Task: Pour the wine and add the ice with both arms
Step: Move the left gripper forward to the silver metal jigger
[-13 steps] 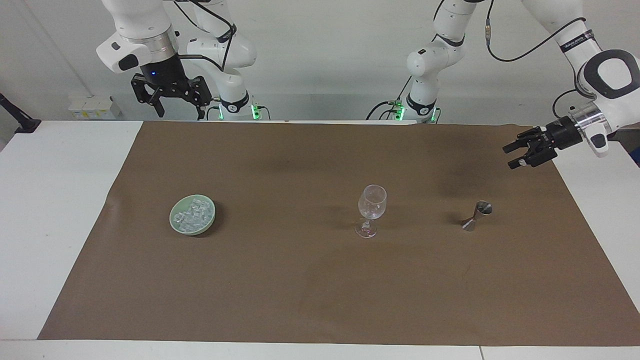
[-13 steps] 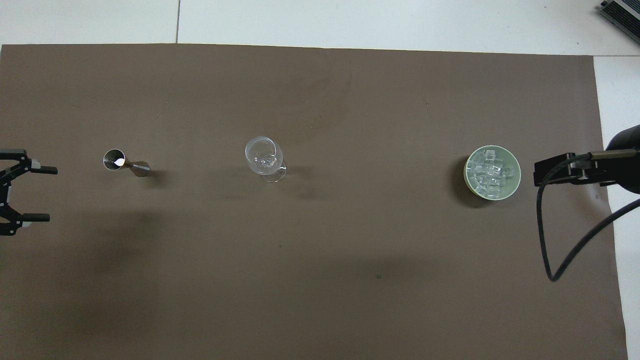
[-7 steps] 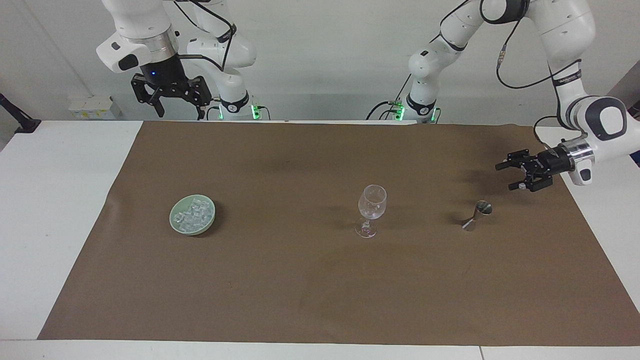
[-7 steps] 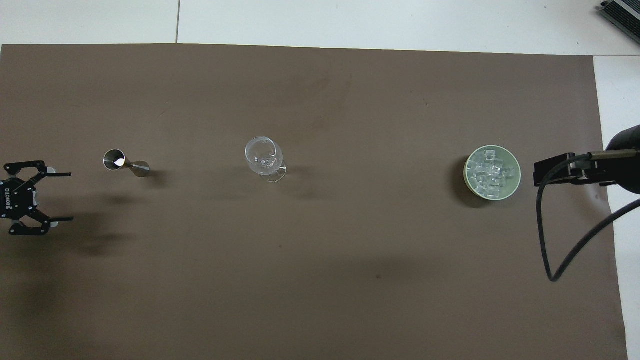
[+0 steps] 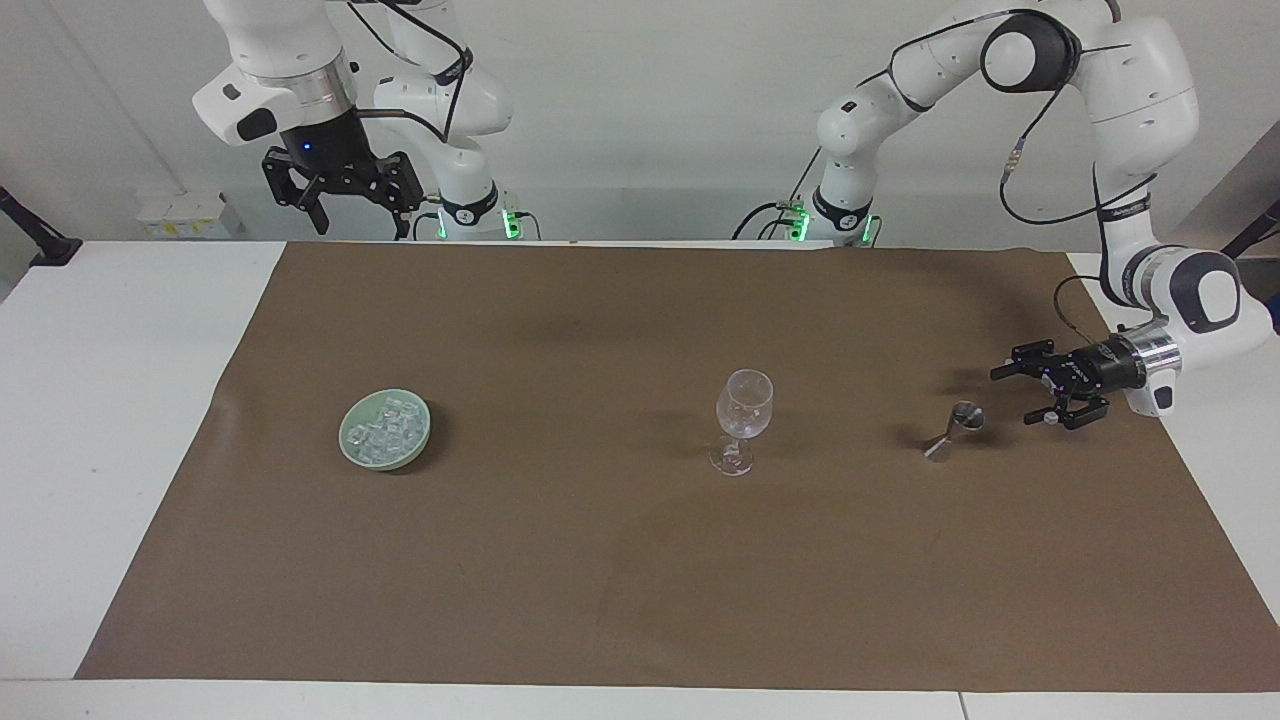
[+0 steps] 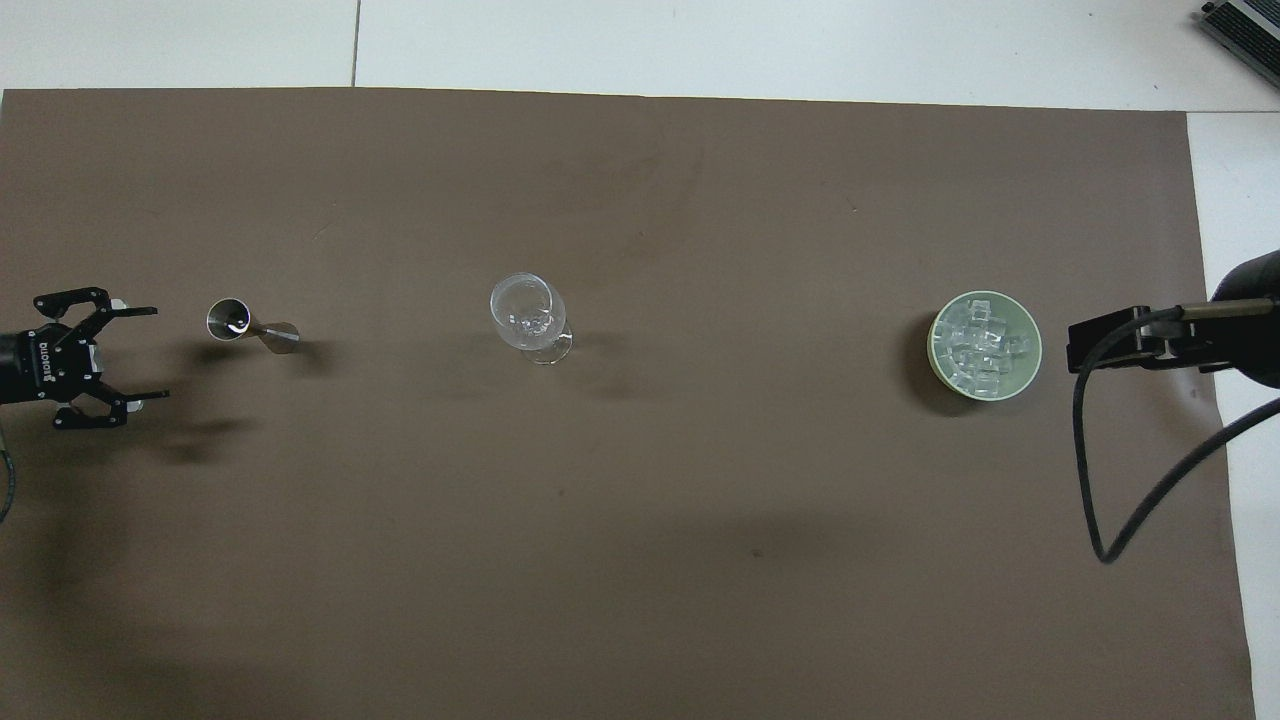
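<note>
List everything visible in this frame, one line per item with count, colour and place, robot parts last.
Mat: one, brown, covering most of the white table.
Bowl: one, pale green, toward the right arm's end.
Ice: a heap of clear cubes, in the bowl.
Wine glass: one, clear, upright, mid-mat.
Jigger: one, silver, upright, toward the left arm's end.
Left pincer: black, open, low beside the jigger, not touching it.
Right pincer: black, open, raised near its base, waiting.
</note>
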`<state>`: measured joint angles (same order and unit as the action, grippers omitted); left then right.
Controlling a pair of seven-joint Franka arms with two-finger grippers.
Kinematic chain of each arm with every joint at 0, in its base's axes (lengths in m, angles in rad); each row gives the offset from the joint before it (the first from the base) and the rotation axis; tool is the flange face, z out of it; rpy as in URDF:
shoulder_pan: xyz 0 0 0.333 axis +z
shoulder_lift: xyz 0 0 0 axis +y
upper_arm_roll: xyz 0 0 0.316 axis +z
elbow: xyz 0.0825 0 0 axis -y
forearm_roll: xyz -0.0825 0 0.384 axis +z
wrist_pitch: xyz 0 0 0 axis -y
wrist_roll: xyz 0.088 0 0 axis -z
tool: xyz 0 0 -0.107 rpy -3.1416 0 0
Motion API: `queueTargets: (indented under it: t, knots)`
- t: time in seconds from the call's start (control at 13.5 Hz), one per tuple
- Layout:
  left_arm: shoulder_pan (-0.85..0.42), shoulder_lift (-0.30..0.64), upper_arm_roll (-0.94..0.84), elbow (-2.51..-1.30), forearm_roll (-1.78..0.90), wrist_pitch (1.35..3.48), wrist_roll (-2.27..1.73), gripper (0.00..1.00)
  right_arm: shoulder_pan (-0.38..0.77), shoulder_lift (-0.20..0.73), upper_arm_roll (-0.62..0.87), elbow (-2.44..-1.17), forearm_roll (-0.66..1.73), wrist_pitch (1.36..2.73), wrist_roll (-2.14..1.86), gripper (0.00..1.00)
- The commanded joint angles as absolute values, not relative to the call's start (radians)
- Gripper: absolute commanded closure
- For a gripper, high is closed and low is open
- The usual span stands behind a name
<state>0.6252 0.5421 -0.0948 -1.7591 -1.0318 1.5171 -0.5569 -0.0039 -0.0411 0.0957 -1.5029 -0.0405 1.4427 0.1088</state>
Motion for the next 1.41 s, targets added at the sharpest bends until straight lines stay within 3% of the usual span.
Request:
queueTargets:
  t: [0.0, 1.33]
  knots:
    - [0.617, 0.598, -0.098, -1.724, -1.071, 1.541, -0.583, 0.00, -0.015, -0.064, 0.097, -1.532, -0.017, 1.456, 0.083, 0.00]
    - [0.529, 0.680, -0.107, -1.730, -1.198, 1.614, -0.578, 0.00, -0.015, -0.064, 0.097, -1.531, -0.017, 1.456, 0.083, 0.00]
